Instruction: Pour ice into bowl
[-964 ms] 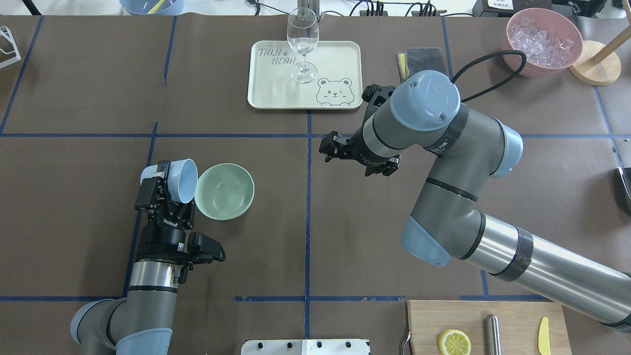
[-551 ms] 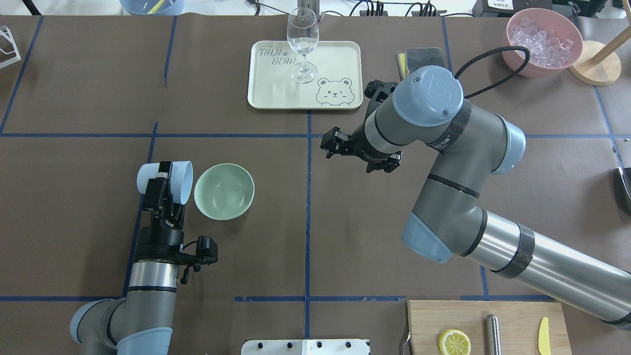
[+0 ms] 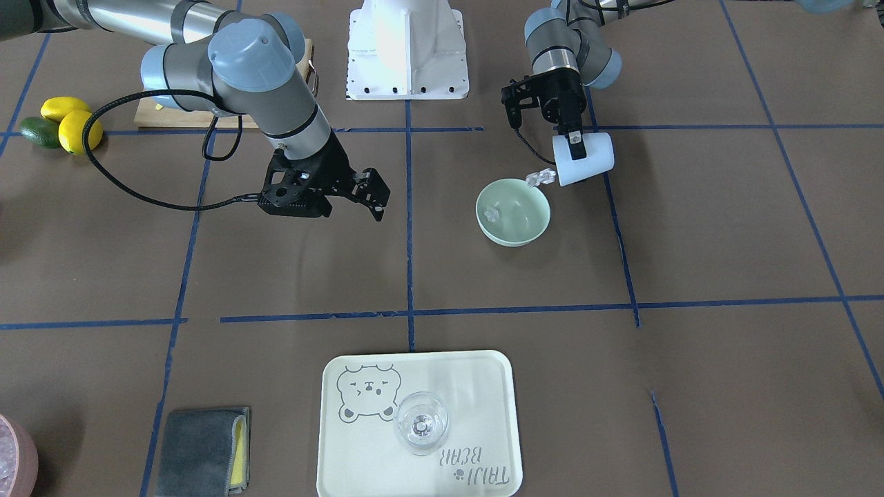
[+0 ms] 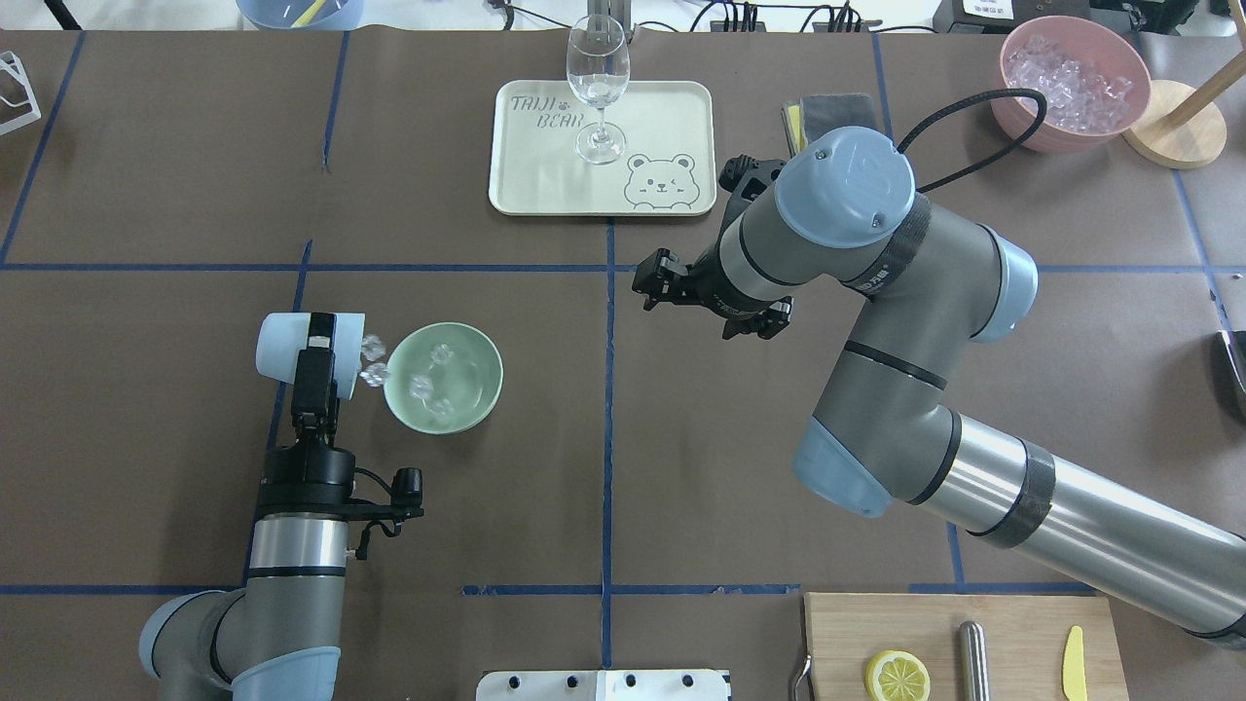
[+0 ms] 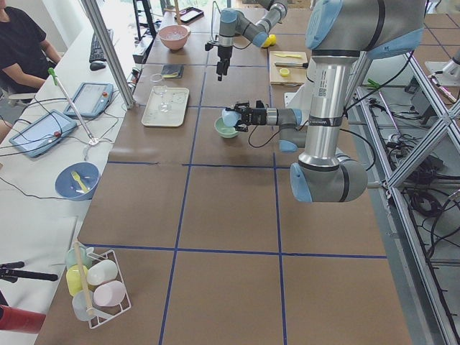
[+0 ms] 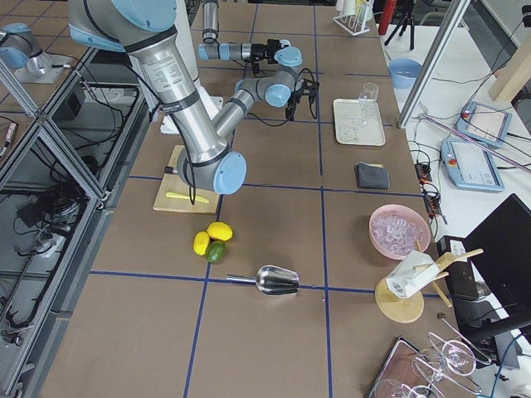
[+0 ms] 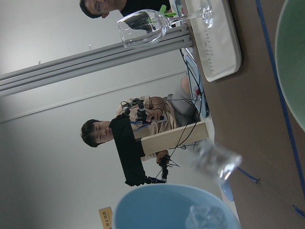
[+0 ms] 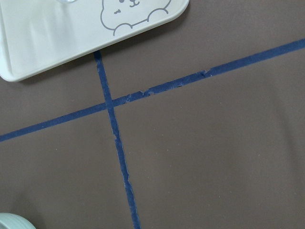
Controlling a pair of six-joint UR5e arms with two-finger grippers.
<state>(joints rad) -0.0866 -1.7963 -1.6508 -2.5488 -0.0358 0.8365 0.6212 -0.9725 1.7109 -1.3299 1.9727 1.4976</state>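
Two left gripper fingers clamp light blue cup; cup on its side, long axis level, mouth facing bowl just beside it. Ice spilling from mouth, some cubes inside bowl. Left wrist view alone shows cube inside cup. Right gripper spread, empty, well apart from bowl.

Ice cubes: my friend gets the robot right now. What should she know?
Left gripper: shut on the light blue cup, which is tipped on its side, mouth toward the bowl.
Right gripper: open, empty, hanging over the middle of the table.
Of the ice, some cubes are in the air at the cup's mouth, some lie in the bowl, and at least one shows inside the cup.
Done: pouring has begun.
Left: get the remaining ice into the bowl.
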